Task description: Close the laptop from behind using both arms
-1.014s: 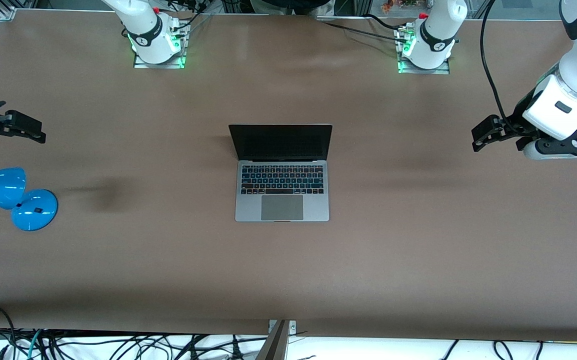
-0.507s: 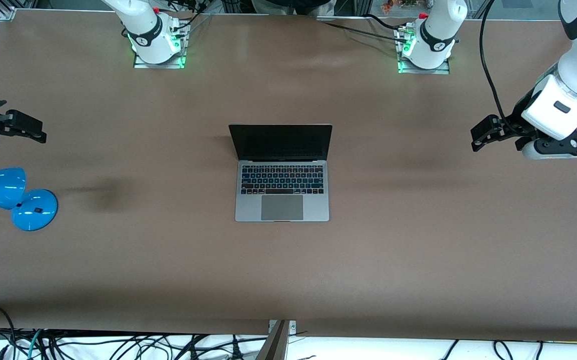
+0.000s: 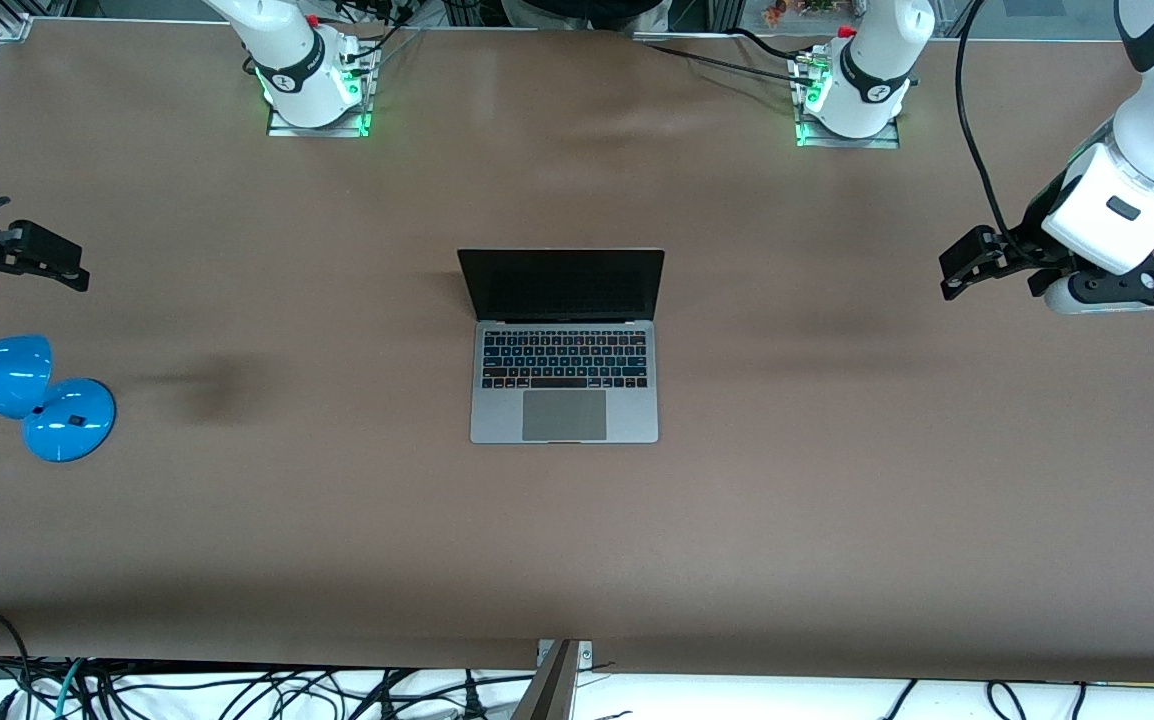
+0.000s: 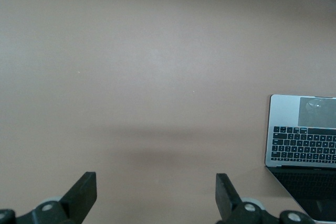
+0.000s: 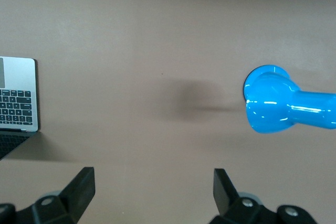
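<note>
The silver-grey laptop (image 3: 564, 380) lies open in the middle of the table, its black screen upright and facing the front camera. It also shows at the edge of the left wrist view (image 4: 302, 135) and of the right wrist view (image 5: 16, 98). My left gripper (image 3: 959, 270) is open and empty, in the air over the bare table at the left arm's end; its own view (image 4: 156, 192) shows only table between the fingers. My right gripper (image 3: 62, 268) is open and empty over the right arm's end, its own view (image 5: 154, 190) showing only table between the fingers.
A blue lamp (image 3: 27, 395) lies on the table at the right arm's end, below my right gripper in the front view; it also shows in the right wrist view (image 5: 278, 106). The two arm bases (image 3: 315, 80) (image 3: 852, 85) stand along the table's edge farthest from the front camera.
Both grippers have drifted very slightly, the left one upward in the front view. The laptop has not moved.
</note>
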Tool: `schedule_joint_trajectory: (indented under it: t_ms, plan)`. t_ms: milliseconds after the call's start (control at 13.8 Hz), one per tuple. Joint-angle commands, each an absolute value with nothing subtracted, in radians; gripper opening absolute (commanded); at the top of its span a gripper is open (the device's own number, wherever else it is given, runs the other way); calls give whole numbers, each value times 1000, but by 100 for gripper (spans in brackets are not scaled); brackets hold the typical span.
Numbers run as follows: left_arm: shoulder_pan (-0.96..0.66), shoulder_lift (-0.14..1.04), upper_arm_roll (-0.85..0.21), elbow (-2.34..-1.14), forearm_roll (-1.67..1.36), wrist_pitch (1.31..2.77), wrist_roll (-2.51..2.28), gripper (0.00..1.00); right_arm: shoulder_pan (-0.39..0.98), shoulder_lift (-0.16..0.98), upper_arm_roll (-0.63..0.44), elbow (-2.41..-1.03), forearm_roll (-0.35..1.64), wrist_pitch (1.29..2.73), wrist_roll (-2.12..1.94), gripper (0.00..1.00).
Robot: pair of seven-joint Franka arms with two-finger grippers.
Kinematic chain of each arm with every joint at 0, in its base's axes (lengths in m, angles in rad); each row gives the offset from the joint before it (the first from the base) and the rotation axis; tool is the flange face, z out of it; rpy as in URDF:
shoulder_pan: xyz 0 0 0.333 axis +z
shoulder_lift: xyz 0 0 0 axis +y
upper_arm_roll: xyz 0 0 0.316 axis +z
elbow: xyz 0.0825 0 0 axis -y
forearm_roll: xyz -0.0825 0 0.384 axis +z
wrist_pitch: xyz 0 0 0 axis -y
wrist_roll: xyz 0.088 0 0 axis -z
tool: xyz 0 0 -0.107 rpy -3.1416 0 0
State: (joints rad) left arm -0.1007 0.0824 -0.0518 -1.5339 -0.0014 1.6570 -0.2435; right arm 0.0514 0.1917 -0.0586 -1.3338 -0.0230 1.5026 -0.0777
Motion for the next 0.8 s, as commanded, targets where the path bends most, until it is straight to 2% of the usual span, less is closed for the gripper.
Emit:
schedule_joint_trajectory:
  t_ms: [0,725]
  plan:
    - [-92,35,-67,-1582,-6,1658,-253,100,51,120,-60,-1440,-12,1543,-74,100]
    - [-94,44,-71,-1574,-6,1657,-250,100,52,61,-40,-1531,32,1572,-69,100]
